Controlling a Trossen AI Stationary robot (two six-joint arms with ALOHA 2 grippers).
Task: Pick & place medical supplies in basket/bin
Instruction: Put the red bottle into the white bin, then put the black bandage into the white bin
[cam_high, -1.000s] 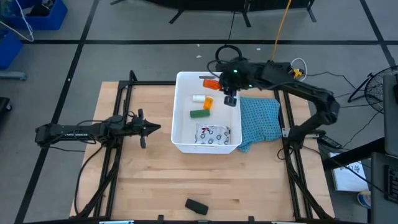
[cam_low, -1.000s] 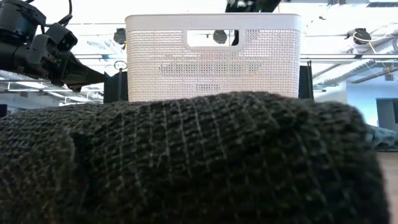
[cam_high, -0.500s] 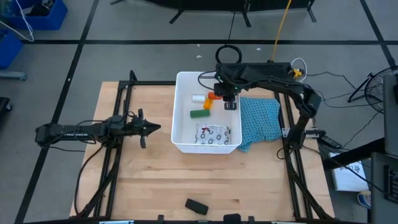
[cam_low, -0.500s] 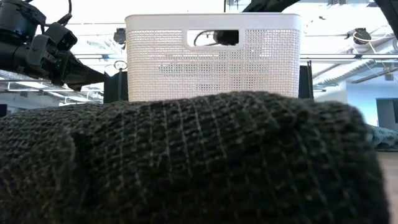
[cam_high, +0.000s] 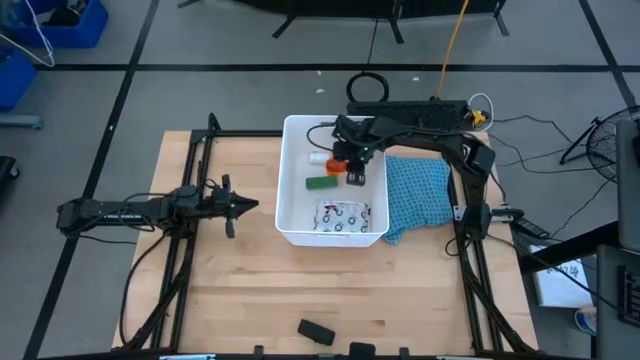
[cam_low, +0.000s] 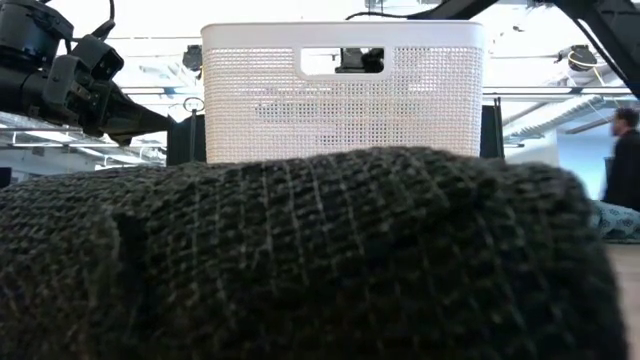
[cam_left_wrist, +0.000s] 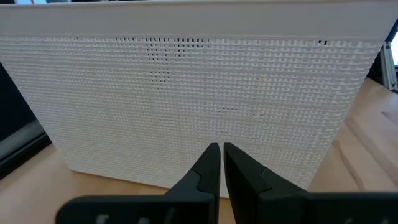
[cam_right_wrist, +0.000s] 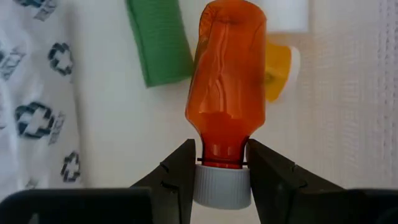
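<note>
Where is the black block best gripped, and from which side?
Grip the black block at mid-length across its narrow width, coming straight down: it lies flat on the table, long sides free.

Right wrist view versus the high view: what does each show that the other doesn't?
Only the right wrist view shows the right gripper clamped at the neck of the orange pill bottle, above its white cap. Only the high view shows the black block on the table, the blue cloth and the waiting left gripper. Both show the green block and patterned packet inside the white tub.
</note>
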